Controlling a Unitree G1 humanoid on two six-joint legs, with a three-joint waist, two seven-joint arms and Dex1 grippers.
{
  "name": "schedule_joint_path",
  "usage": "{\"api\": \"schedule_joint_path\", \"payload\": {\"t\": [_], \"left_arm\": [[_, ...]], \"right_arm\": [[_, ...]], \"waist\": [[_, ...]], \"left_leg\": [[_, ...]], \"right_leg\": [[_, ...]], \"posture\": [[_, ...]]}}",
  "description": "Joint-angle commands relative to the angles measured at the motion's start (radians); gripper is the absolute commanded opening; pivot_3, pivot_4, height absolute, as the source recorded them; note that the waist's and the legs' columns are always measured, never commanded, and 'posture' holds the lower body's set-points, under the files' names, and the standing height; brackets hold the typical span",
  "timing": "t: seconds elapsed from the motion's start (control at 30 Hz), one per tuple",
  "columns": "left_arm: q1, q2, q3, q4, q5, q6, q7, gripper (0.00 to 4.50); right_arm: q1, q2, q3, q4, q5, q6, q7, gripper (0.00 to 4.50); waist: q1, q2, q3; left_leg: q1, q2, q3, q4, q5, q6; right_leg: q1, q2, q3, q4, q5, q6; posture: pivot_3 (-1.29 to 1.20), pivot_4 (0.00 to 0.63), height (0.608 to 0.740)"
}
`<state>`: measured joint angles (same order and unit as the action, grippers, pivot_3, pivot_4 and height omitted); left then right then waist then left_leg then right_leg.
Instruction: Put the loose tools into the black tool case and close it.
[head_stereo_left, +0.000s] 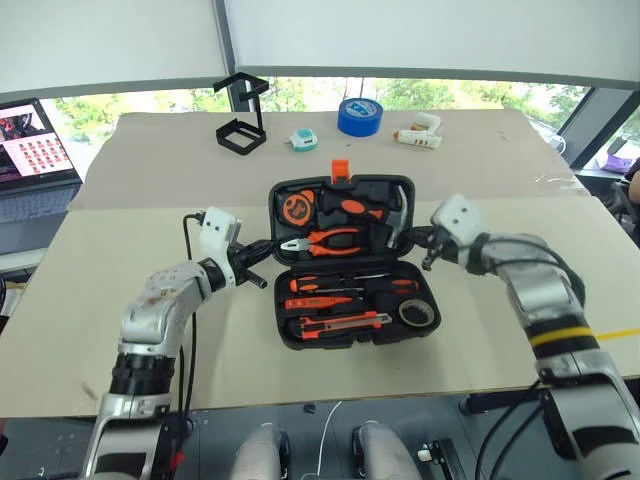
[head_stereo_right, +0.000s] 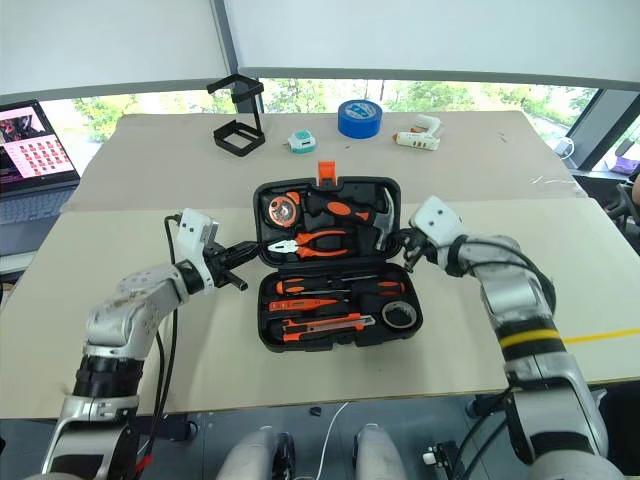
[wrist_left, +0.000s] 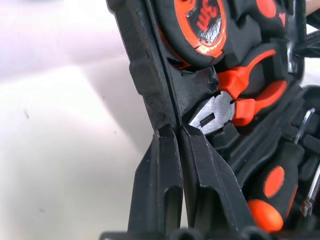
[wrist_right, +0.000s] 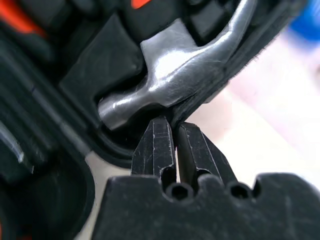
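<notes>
Black plastic hinged clamshell tool case (head_stereo_left: 345, 265) is seen lying open in the middle of the beige table (head_stereo_left: 120, 300), orange latch (head_stereo_left: 340, 168) at the far edge, and the loose stuff looks already packed: two orange-and-black-handled screwdrivers (head_stereo_left: 330, 285), an orange-and-black utility knife (head_stereo_left: 335, 322) and a small grey-black tape roll (head_stereo_left: 414, 313) are all seated in the near half's moulded slots. The slim tester pen can't be picked out for sure. So the step in hand is judged to be the closing. The left gripper (head_stereo_left: 258, 262) is pinched shut on the lid's left rim, right by the pliers (wrist_left: 220, 107), and the right gripper (head_stereo_left: 418, 243) is clamped thin on the right rim next to the steel hammer head (wrist_right: 165, 82). What's called for next, probably: both rims get swung up and toward the robot together, kept even so the lid isn't twisted, then the latch gets pressed home.
</notes>
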<state>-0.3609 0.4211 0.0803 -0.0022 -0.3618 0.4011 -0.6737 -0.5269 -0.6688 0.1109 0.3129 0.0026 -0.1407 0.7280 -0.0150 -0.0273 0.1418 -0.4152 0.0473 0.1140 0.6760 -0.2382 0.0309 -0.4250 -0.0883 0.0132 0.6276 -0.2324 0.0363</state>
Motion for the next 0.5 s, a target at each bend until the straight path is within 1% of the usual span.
{"api": "schedule_joint_path", "payload": {"t": [0.03, 0.1, 0.17, 0.2, 0.27, 0.3, 0.33, 0.37, 0.47, 0.5], "left_arm": [[0.092, 0.038, 0.092, -0.022, 0.068, -0.236, 0.024, 0.00], [0.137, 0.041, 0.087, -0.026, 0.088, -0.335, 0.011, 0.00], [0.178, 0.058, 0.069, -0.016, 0.111, -0.448, -0.030, 0.00], [0.227, 0.086, 0.059, -0.017, 0.120, -0.463, -0.066, 0.00], [0.291, 0.123, 0.052, -0.016, 0.110, -0.450, -0.103, 0.00], [0.311, 0.142, 0.050, -0.013, 0.107, -0.460, -0.121, 0.00], [0.321, 0.156, 0.047, -0.014, 0.099, -0.463, -0.139, 0.69], [0.323, 0.166, 0.050, -0.011, 0.099, -0.475, -0.146, 0.87], [0.317, 0.188, 0.071, -0.029, 0.029, -0.477, -0.207, 2.01], [0.312, 0.192, 0.075, -0.030, 0.028, -0.475, -0.211, 2.23]], "right_arm": [[0.120, -0.087, -0.019, -0.041, -0.132, -0.327, -0.075, 0.03], [0.166, -0.107, -0.013, -0.037, -0.179, -0.413, -0.110, 0.03], [0.197, -0.114, -0.010, -0.026, -0.196, -0.454, -0.130, 0.80], [0.222, -0.115, -0.006, -0.002, -0.212, -0.469, -0.145, 0.96], [0.247, -0.115, -0.003, 0.030, -0.235, -0.491, -0.167, 1.69], [0.251, -0.115, -0.008, 0.036, -0.235, -0.490, -0.173, 1.98], [0.249, -0.117, -0.015, 0.038, -0.233, -0.495, -0.175, 2.35], [0.248, -0.119, -0.022, 0.035, -0.220, -0.494, -0.171, 2.66], [0.259, -0.136, -0.042, 0.012, -0.161, -0.487, -0.135, 3.67], [0.262, -0.139, -0.045, 0.011, -0.152, -0.488, -0.129, 3.93]], "waist": [[-0.003, 0.000, 0.000], [-0.006, 0.000, 0.000], [-0.008, 0.000, 0.000], [-0.008, -0.001, 0.000], [-0.015, -0.001, -0.001], [-0.018, -0.001, -0.001], [-0.022, 0.000, -0.001], [-0.027, 0.002, -0.002], [-0.023, 0.000, -0.001], [-0.018, 0.000, 0.000]], "left_leg": [[0.001, 0.000, 0.000, 0.000, -0.001, 0.002], [0.002, 0.000, 0.000, 0.000, -0.004, 0.007], [0.006, 0.001, 0.001, 0.000, -0.005, 0.009], [0.007, 0.001, 0.002, 0.000, -0.005, 0.009], [0.011, 0.003, 0.002, 0.000, -0.005, 0.009], [0.012, 0.003, 0.002, -0.001, -0.006, 0.009], [0.012, 0.003, 0.003, -0.001, -0.006, 0.009], [0.012, 0.003, 0.003, -0.001, -0.006, 0.009], [0.012, 0.003, 0.002, 0.000, -0.005, 0.009], [0.011, 0.003, 0.002, 0.001, -0.005, 0.009]], "right_leg": [[0.000, 0.000, 0.001, 0.000, 0.000, 0.000], [0.000, 0.000, 0.001, 0.001, 0.000, 0.000], [0.003, 0.000, 0.002, 0.001, 0.000, -0.001], [0.003, 0.000, 0.002, 0.002, 0.000, -0.001], [0.006, 0.001, 0.002, 0.002, 0.000, -0.003], [0.007, 0.001, 0.002, 0.002, -0.001, -0.003], [0.006, 0.001, 0.003, 0.003, -0.001, -0.003], [0.006, 0.001, 0.003, 0.004, -0.001, -0.003], [0.005, 0.001, 0.003, 0.004, -0.001, -0.003], [0.005, 0.001, 0.002, 0.004, -0.001, -0.003]], "posture": [[0.00, 0.150, 0.740], [0.00, 0.150, 0.740], [0.00, 0.150, 0.740], [0.00, 0.150, 0.740], [0.00, 0.150, 0.740], [0.00, 0.150, 0.740], [0.00, 0.150, 0.740], [0.00, 0.150, 0.740], [0.00, 0.150, 0.740], [0.00, 0.150, 0.740]]}}
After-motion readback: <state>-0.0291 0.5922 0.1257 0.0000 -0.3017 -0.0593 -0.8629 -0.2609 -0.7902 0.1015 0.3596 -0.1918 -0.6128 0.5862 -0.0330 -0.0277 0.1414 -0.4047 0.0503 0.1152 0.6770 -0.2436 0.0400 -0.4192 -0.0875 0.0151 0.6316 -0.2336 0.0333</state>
